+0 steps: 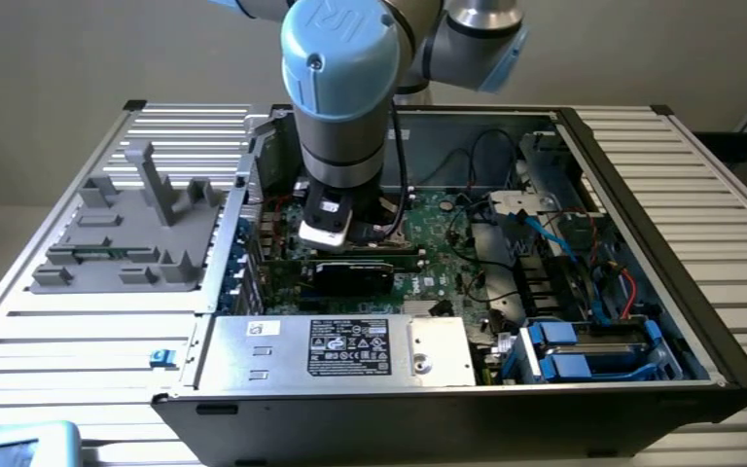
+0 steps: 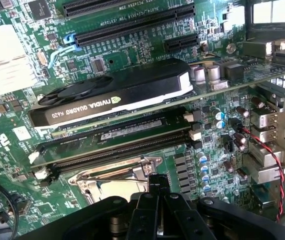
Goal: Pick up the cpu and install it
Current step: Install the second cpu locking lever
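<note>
- From the exterior view I see the grey-and-blue robot arm (image 1: pixel 342 107) reaching down into the open black computer case (image 1: pixel 633 292), which lies on a ribbed metal worktop (image 1: pixel 75 341). Its wrist stands over the green motherboard (image 1: pixel 445 258), just above the black graphics card with a fan (image 1: pixel 354 275).
- This view also gives me the silver power supply box with a white label (image 1: pixel 341 350) at the near edge of the case, and a grey plastic fixture (image 1: pixel 127 238) on the worktop at the exterior view's left.
- The wrist view gives what the arm hides outside: the graphics card (image 2: pixel 112 95), two long memory slots (image 2: pixel 117 145) beside it, and next to them a shiny metal socket frame (image 2: pixel 117 182).
- The black jaws (image 2: pixel 158 192) are pressed together, directly above that frame.
- The cpu: inside the frame I see a pale flat surface, but the jaws cover a big part of it. I cannot tell if this is the chip, or if something is held between the jaws.
- In the exterior view the socket is hidden behind the wrist.
</note>
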`<state>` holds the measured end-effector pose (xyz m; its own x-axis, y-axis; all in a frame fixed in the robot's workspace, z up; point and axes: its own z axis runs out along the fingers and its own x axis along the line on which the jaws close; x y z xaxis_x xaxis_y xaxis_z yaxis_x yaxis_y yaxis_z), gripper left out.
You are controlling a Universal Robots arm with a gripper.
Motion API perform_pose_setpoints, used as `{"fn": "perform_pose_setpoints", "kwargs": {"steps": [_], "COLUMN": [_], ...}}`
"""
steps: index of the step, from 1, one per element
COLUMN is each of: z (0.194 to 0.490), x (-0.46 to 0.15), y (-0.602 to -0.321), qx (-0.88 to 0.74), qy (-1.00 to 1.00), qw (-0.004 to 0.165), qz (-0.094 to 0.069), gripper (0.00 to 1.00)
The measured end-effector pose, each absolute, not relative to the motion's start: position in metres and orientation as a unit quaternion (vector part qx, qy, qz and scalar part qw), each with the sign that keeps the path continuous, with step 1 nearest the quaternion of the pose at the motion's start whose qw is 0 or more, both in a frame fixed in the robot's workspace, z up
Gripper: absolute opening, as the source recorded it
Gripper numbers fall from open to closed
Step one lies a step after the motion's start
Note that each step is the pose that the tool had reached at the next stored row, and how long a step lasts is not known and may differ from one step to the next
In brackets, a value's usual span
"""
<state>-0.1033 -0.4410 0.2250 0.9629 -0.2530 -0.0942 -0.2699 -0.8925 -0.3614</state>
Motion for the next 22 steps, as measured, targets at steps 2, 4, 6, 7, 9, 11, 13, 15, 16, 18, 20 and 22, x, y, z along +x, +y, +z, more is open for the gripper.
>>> {"fn": "perform_pose_setpoints", "kwargs": {"steps": [2, 4, 6, 7, 9, 11, 13, 15, 16, 18, 20, 22], "z": [0.221, 0.219, 0.216, 0.215, 0.213, 0.212, 0.210, 0.209, 0.208, 0.207, 0.207, 0.207], "x": [-0.104, -0.104, -0.106, -0.106, -0.108, -0.108, -0.109, -0.110, -0.110, -0.111, -0.111, -0.111], "y": [-0.441, -0.441, -0.441, -0.441, -0.441, -0.441, -0.441, -0.441, -0.441, -0.440, -0.439, -0.439], "qx": [-0.972, -0.972, -0.972, -0.972, -0.972, -0.972, -0.972, -0.972, -0.972, -0.972, -0.972, -0.973], "qy": [0.134, 0.134, 0.134, 0.134, 0.134, 0.134, 0.134, 0.134, 0.134, 0.134, 0.134, 0.134], "qw": [0.189, 0.189, 0.189, 0.189, 0.189, 0.189, 0.189, 0.189, 0.189, 0.189, 0.189, 0.189], "qz": [0.022, 0.022, 0.022, 0.022, 0.022, 0.022, 0.022, 0.022, 0.022, 0.022, 0.022, 0.022], "gripper": [0.11, 0.11, 0.11, 0.11, 0.11, 0.11, 0.11, 0.11, 0.11, 0.11, 0.11, 0.11]}}
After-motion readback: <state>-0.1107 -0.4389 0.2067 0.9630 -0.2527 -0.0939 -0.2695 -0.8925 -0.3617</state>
